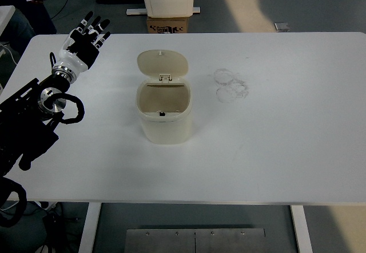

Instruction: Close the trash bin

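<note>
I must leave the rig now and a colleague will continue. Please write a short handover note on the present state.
Left hand: open, fingers spread, holding nothing, over the table's far left corner, well away from the bin. Right arm: not in view.
Trash bin: upright, left of the middle of the white table. Its lid stands open, tipped back on the far-side hinge.
Done: nothing yet; the bin is untouched.
Left: bring the hand to the lid and push it down until it shuts.
</note>
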Controlling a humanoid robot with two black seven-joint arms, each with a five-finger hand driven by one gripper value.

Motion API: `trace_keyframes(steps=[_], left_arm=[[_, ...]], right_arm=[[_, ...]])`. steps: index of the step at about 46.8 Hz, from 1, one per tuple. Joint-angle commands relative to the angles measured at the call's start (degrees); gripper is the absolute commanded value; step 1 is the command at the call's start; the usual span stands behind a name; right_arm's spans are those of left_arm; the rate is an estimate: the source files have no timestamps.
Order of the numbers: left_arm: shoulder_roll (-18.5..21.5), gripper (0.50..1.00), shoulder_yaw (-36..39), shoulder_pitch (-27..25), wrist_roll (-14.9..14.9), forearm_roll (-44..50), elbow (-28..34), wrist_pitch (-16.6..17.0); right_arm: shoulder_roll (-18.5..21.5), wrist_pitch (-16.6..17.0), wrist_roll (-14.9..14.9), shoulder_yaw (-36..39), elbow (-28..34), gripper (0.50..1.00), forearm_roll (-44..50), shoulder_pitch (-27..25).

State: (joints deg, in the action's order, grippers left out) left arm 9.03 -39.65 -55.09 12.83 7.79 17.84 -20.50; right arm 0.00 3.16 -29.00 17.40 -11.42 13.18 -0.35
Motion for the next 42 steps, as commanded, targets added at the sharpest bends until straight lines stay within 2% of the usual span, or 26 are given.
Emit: trace_keyframes(steps=[1,19,42], left_arm=[[-0.07,1.000,0.10,-0.02,0.00,-0.06,0.00,0.02],[-0.16,1.000,0.10,-0.10,-0.09,-0.06,0.35,0.11],[0.02,1.000,0.10,-1.07,-0.27,-0.15,3.07,2.39]], right_arm=[[0.00,0.01,0.00,0.00,0.00,0.991,0.00,0.00],[0.00,0.01,0.00,0.00,0.00,0.991,0.00,0.00],[0.00,0.01,0.00,0.00,0.00,0.991,0.00,0.00]])
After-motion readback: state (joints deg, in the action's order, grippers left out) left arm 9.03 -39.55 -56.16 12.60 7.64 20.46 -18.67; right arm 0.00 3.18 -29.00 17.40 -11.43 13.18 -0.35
